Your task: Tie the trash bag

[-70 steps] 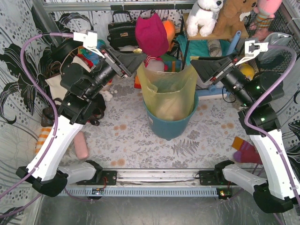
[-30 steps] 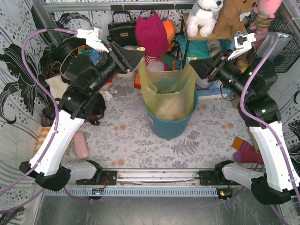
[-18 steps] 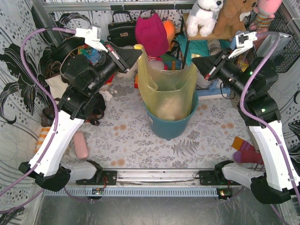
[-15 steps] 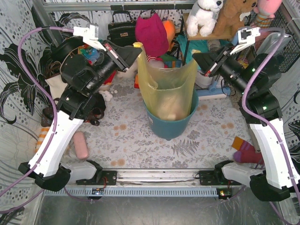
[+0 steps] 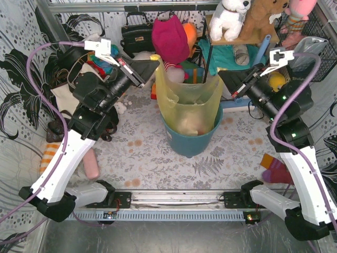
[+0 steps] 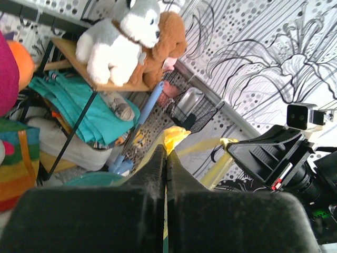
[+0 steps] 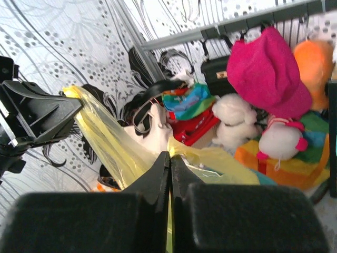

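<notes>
— Checking your left gripper (image 6: 166, 158) first: how do its fingers stand?
— They are pressed together, with a yellow corner of the bag (image 5: 188, 100) pinched between the tips and poking out past them. You hold the left corner of the rim, lifted above the bin (image 5: 192, 143).
— And your right gripper (image 7: 169, 159)?
— It is clenched as well, on the opposite corner of the rim. From its camera the plastic runs in a taut band from its own tips across to the left gripper's.
— Where does the bag sit between them?
— It is midway between your two grippers. Its lower part is down in the bin, and its mouth is stretched open between the two pinched corners. Pale crumpled stuff shows through the plastic low down.
— Anything behind it?
— A pink hat (image 5: 169, 37) is just beyond the bag, and a black handbag (image 5: 136, 35) is to the hat's left. A white plush dog (image 5: 230, 17) is at the back right.
</notes>
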Robot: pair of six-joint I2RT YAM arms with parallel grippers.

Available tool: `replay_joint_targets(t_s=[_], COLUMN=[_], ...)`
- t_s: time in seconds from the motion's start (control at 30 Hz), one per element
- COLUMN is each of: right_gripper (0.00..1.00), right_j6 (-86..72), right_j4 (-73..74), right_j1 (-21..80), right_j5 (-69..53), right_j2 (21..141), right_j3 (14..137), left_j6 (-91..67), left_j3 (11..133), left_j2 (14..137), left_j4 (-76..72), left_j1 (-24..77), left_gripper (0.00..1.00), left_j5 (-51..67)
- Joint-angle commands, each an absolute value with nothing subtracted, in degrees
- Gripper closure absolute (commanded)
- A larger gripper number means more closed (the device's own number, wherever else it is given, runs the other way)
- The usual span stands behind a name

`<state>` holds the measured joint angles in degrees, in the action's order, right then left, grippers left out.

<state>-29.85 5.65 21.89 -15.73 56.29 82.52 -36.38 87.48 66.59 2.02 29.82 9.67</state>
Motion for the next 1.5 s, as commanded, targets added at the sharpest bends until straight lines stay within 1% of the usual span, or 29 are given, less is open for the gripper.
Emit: replay_joint_targets(t_s=[0.0, 0.2, 0.3, 0.37, 0.57, 0.67, 0.77, 0.93, 1.0, 1.1, 1.33, 1.4, 1.47], right_gripper=[1.00, 1.00, 1.00, 1.00, 1.00, 1.00, 1.00, 1.00, 1.00, 1.00, 1.00, 1.00, 1.00], right_j6=[-30.4, -28.6, -28.5, -28.8, -30.1, -30.5, -29.6, -28.0, -28.7, -30.5, -35.0, -35.6, -35.4], right_j4=[2.1, 4.8, 5.1, 5.1, 2.8, 2.0, 2.7, 5.3, 4.8, 3.4, -2.0, -2.7, -2.6], right_j1=[21.7, 21.7, 21.7, 21.7, 21.7, 21.7, 21.7, 21.7, 21.7, 21.7, 21.7, 21.7, 21.7], right_j5=[-13.6, -18.0, -20.0, -19.3, -15.3, -14.5, -14.8, -18.0, -19.2, -19.8, -18.4, -18.1, -18.1], right_j2=[57.4, 62.5, 62.4, 61.1, 56.2, 56.0, 58.1, 63.4, 64.3, 63.9, 59.9, 59.8, 60.4], right_j3=[81.7, 96.9, 98.9, 96.2, 82.3, 80.3, 84.0, 97.2, 98.5, 95.6, 79.6, 77.8, 78.5], left_j6=[-38.0, -35.4, -35.7, -36.7, -39.3, -40.0, -39.4, -34.9, -33.6, -32.8, -32.0, -32.1, -32.2], left_j3=[85.5, 94.5, 94.0, 91.8, 85.1, 84.9, 87.9, 99.0, 100.1, 99.1, 90.9, 89.0, 88.6], left_j2=[67.4, 69.3, 68.8, 68.1, 67.0, 68.0, 69.5, 71.9, 71.6, 70.3, 67.0, 66.5, 66.3], left_j4=[-3.5, -2.3, -3.2, -4.0, -6.5, -7.4, -6.9, -0.2, 1.1, 2.2, 4.5, 4.8, 4.7], left_j1=[29.6, 29.6, 29.6, 29.6, 29.6, 29.5, 29.6, 29.6, 29.6, 29.6, 29.6, 29.5, 29.4], left_gripper=[1.00, 1.00, 1.00, 1.00, 1.00, 1.00, 1.00, 1.00, 1.00, 1.00, 1.00, 1.00, 1.00], left_j5=[10.9, 11.9, 11.9, 12.0, 11.7, 13.0, 13.5, 12.8, 11.8, 10.8, 7.7, 7.1, 6.7])
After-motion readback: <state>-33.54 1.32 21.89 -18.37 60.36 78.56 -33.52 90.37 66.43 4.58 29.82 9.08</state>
